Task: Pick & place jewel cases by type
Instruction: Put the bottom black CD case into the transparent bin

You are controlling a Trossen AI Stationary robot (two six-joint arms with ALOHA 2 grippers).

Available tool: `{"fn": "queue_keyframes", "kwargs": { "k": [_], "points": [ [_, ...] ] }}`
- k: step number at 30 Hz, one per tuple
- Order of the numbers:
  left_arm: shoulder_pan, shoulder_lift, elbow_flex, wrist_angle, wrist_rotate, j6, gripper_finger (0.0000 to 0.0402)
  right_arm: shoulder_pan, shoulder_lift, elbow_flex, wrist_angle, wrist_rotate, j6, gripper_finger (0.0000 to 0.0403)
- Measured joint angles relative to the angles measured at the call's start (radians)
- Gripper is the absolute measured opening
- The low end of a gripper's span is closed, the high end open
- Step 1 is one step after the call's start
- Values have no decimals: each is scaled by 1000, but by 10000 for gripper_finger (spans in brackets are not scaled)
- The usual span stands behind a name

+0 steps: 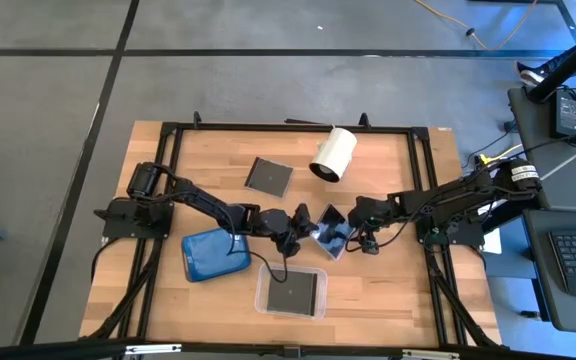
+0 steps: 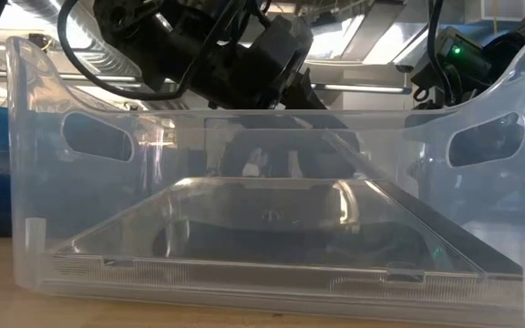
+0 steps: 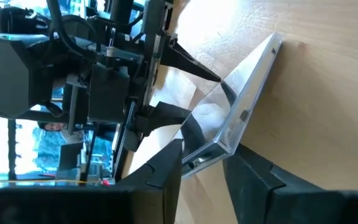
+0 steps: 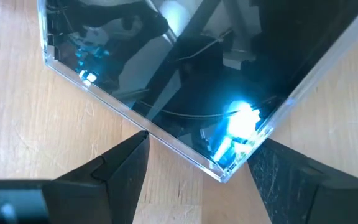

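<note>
A: State the finger condition of each gripper.

B: The left gripper (image 3: 204, 165) has its two dark fingers (image 3: 160, 171) on either side of the near edge of a tilted jewel case (image 3: 244, 109). The gap between them is narrow, but whether the pads press the plastic cannot be told. The right gripper (image 4: 194, 165) has its fingers (image 4: 120, 162) spread wide, one on each side of a corner of the same case (image 4: 185, 74), which lies just ahead of the tips without being clamped.

A: Describe the arm poses.

B: In the high view the left arm runs from its base at the table's left edge, low and extended toward centre, ending at the left gripper (image 1: 296, 228). The right arm reaches in from the right edge, likewise stretched out flat, with the right gripper (image 1: 353, 232) facing the left one. Both meet at the tilted jewel case (image 1: 330, 231) in mid-table.

A: Locate the remaining items, nearest first.

B: A clear tray (image 1: 291, 290) stands at the front edge with a dark jewel case (image 1: 293, 293) lying in it. The blue tray (image 1: 213, 254) sits beside the left arm. Further back, another dark jewel case (image 1: 268, 176) lies flat on the wooden table (image 1: 168, 170), with a white cylinder (image 1: 333, 154) on its side near it.
</note>
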Motion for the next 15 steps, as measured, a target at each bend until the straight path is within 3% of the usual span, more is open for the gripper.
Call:
{"fn": "queue_keyframes", "kwargs": {
  "k": [15],
  "points": [
    [0,0,0,-23,-15,59,90,-3,-3,2,-28,-55,65,267]
  ]
}}
